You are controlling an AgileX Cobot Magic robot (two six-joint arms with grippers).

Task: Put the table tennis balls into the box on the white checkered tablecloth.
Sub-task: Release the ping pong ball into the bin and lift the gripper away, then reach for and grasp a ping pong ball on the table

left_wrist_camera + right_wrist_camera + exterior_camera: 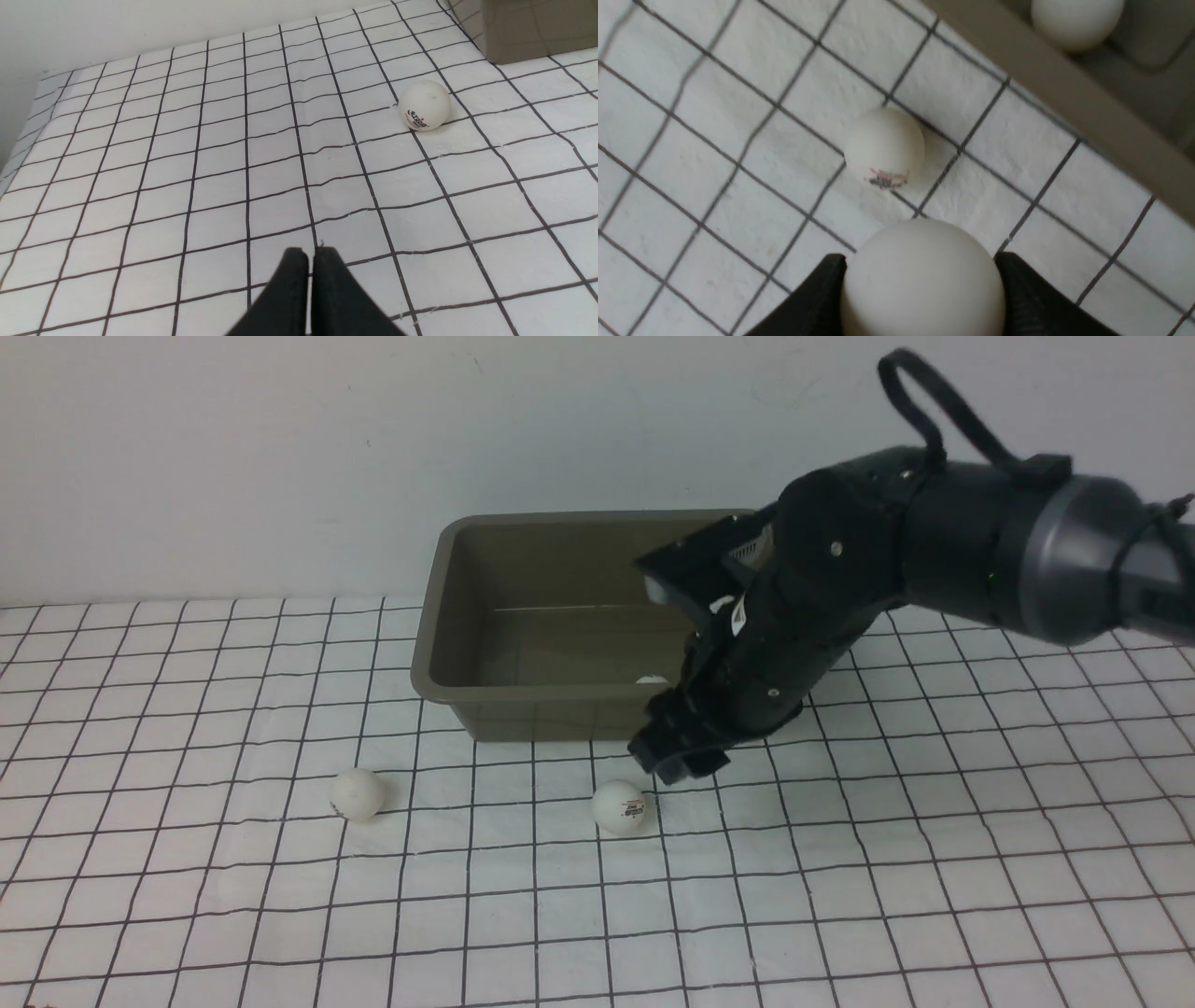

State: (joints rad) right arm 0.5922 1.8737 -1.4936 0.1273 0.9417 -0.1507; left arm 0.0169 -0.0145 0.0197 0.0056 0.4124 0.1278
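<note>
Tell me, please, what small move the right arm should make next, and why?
Probably lift and carry forward over the near rim of the box: the right gripper grips a table tennis ball low in front of the box, outside its wall, so releasing here would likely drop it on the tablecloth.

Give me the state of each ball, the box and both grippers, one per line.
box: upright, open-topped
boxed ball: lying inside the box
right gripper: shut on the held ball
held ball: gripped, outside the box
right loose ball: resting on the tablecloth
left loose ball: resting on the tablecloth
left gripper: shut, empty
</note>
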